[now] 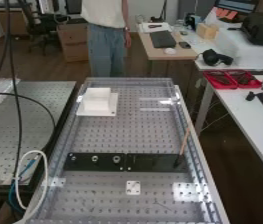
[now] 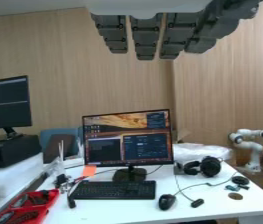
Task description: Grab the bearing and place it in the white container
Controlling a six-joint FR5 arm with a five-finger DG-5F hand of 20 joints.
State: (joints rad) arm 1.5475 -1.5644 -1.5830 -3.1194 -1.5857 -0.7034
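Dark grey hand (image 2: 145, 37), fingers straight, apart; white square container (image 1: 97, 102) near perforated metal bench (image 1: 112, 135) edge; silver round bearing (image 1: 117, 159) on black strip (image 1: 156, 162); brown floor (image 1: 48, 63) beyond.

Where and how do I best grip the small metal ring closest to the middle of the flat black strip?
From straight above, I'd pinch the metal ring by its outer rim: it looks round and lies low on the black strip. Close on its near and far sides, since the neighbouring ring sits beside it in the row.
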